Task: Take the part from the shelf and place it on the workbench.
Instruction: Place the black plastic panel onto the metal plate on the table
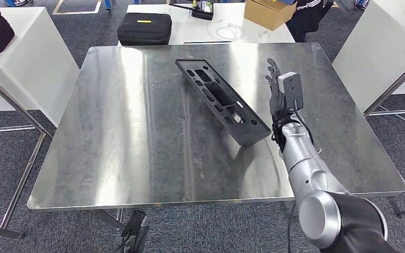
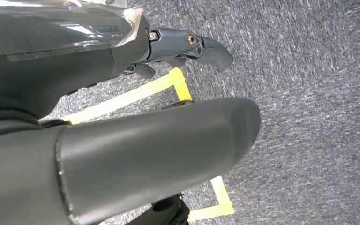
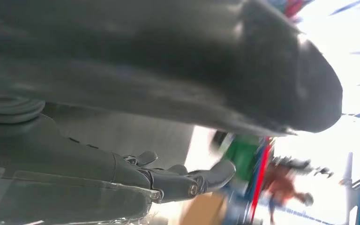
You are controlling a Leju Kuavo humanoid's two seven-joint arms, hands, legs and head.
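A long black plastic part (image 1: 222, 99) with several cut-outs lies flat on the steel workbench (image 1: 137, 142), running diagonally from the far middle toward the near right. My right hand (image 1: 276, 89) is raised just right of the part, fingers straight and apart, holding nothing and clear of the part. The right wrist view has the thumb (image 3: 178, 61) and straight fingers (image 3: 187, 180) with nothing between them. My left hand (image 2: 159, 140) hangs over the grey carpet, thumb and fingers (image 2: 192, 47) apart and empty.
A black case (image 1: 144, 28), a cardboard box (image 1: 269, 11) and cables lie on a white table beyond the workbench. White tables flank both sides. A person in dark clothes (image 1: 308, 16) stands at the far right. Yellow floor tape (image 2: 136, 93) marks the carpet.
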